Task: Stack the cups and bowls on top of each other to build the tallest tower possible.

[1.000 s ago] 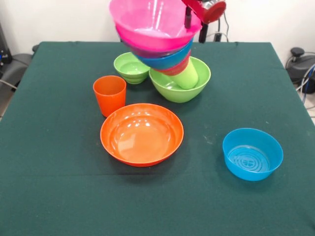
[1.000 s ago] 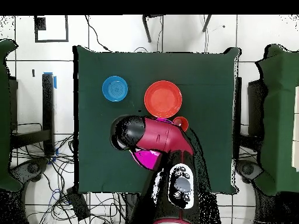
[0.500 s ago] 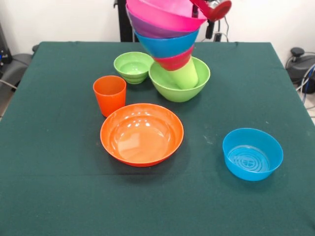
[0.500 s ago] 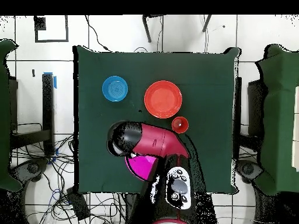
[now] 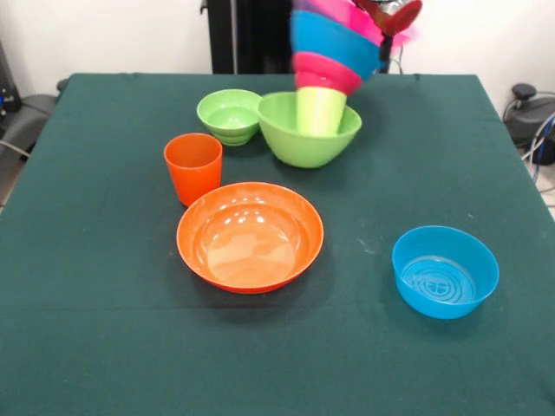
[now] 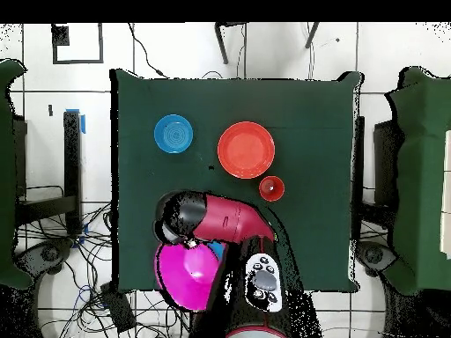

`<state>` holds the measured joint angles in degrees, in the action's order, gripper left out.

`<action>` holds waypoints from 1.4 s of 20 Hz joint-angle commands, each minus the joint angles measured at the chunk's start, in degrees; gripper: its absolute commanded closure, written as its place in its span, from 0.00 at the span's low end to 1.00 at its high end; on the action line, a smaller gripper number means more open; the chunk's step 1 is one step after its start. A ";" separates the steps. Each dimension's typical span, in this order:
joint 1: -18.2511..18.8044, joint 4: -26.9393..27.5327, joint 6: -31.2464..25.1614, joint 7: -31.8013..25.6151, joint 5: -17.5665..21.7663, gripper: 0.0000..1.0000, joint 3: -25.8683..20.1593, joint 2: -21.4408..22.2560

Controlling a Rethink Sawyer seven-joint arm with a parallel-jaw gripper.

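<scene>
The tower stands at the table's far side in the front view: a medium green bowl as base, a lime cup in it, then a red bowl, a blue bowl and a pink bowl cut off by the top edge. It leans up and to the right, blurred. My gripper is at the pink bowl's rim, shut on it. From overhead the pink bowl shows beside my arm, which hides the gripper. A purple bowl shows in part between the blue and pink bowls.
A small green bowl sits left of the tower. An orange cup stands upright in front of it, with a large orange bowl nearer. A blue bowl sits at the near right. All three also show overhead.
The tower's top has swung from leaning left to leaning right with my gripper. Overhead, the pink bowl has moved toward the robot's base. The green base bowl shifted slightly back.
</scene>
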<state>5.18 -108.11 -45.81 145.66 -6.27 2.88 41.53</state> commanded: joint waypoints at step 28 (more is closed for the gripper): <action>4.28 18.81 8.21 0.64 19.77 0.00 -2.03 -10.20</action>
<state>10.04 -95.80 -43.84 145.66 10.33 4.11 37.92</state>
